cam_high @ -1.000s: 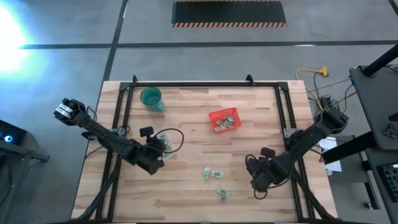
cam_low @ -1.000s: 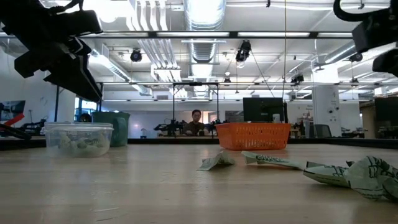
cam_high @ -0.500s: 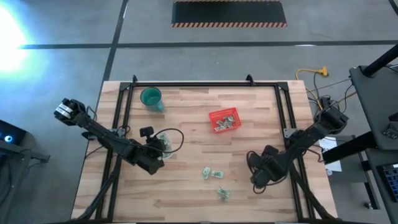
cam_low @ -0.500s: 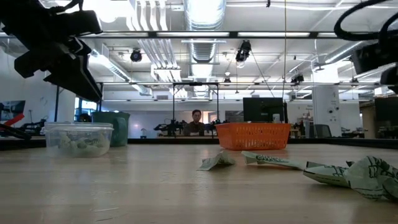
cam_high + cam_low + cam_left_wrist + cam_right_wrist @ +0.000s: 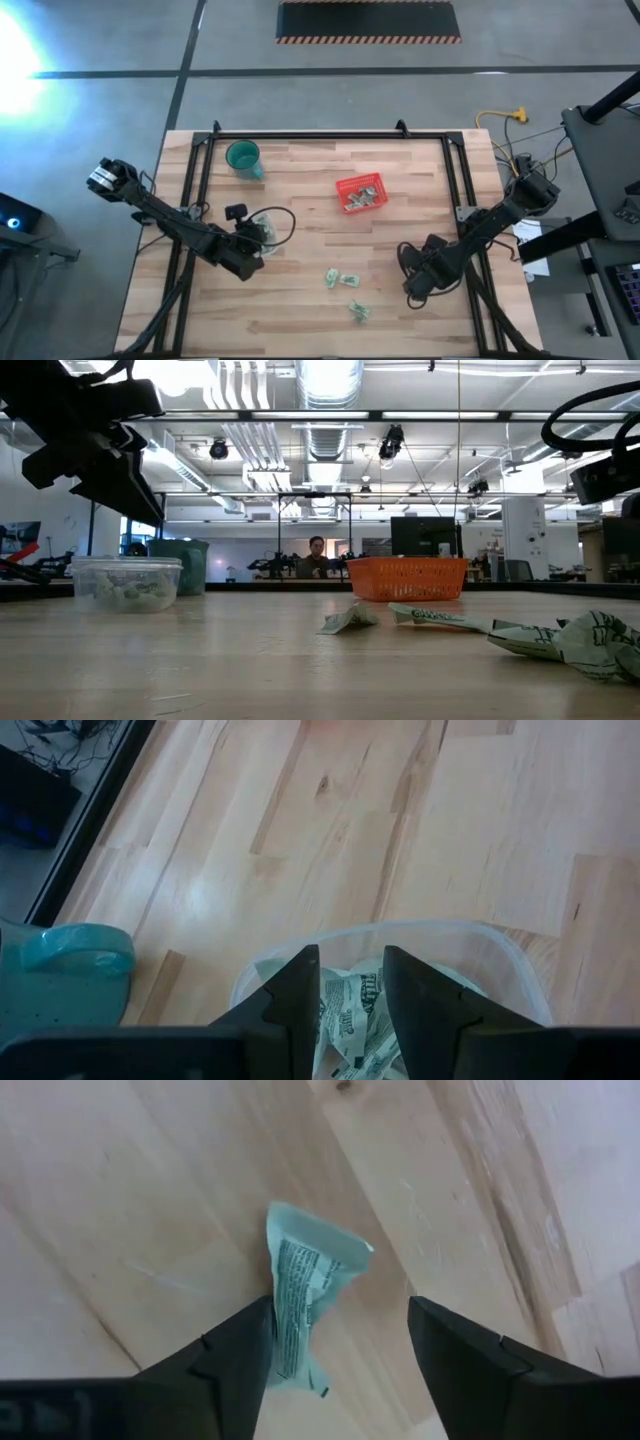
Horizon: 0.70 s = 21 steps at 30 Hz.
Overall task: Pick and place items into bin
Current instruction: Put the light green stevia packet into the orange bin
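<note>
Near the front of the bench (image 5: 300,310), loose packets (image 5: 359,312) are seen lying on the wood, with the right tool (image 5: 340,1342) about half open just above one packet (image 5: 308,1295), nothing gripped. At mid-bench on the left, the left tool (image 5: 350,982) is poised, fingers slightly parted and empty, over a clear tub (image 5: 505,960) holding more packets. Farther back, right of centre, the red basket (image 5: 360,193) is shown with several packets inside. A teal cup (image 5: 243,157) stands at the far left.
</note>
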Each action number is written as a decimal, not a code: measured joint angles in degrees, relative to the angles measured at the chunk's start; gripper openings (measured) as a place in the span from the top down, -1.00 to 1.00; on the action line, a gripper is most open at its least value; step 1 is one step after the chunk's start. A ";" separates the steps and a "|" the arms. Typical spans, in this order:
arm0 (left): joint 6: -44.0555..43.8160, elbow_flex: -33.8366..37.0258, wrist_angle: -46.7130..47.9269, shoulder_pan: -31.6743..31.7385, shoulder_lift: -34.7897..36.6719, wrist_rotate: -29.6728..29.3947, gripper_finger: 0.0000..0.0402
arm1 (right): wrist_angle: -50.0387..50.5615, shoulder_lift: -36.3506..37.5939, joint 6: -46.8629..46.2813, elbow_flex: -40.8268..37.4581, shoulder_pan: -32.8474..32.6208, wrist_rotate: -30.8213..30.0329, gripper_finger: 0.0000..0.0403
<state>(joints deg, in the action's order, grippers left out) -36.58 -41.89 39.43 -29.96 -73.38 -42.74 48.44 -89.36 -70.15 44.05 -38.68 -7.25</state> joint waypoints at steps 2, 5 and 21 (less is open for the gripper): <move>0.00 0.00 0.01 0.01 0.00 0.00 0.52 | -0.13 0.00 0.00 -0.13 0.00 0.00 -0.06; 0.00 0.00 0.01 -0.01 0.00 0.00 0.52 | -0.21 0.02 0.21 -0.18 0.00 0.00 0.03; 0.00 0.04 0.03 0.01 0.00 0.00 0.52 | -0.69 0.02 5.00 -0.26 -0.04 -1.91 0.69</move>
<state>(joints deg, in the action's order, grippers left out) -36.58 -41.85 39.46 -29.95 -73.38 -42.74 47.75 -89.34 -65.14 43.79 -38.72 -9.16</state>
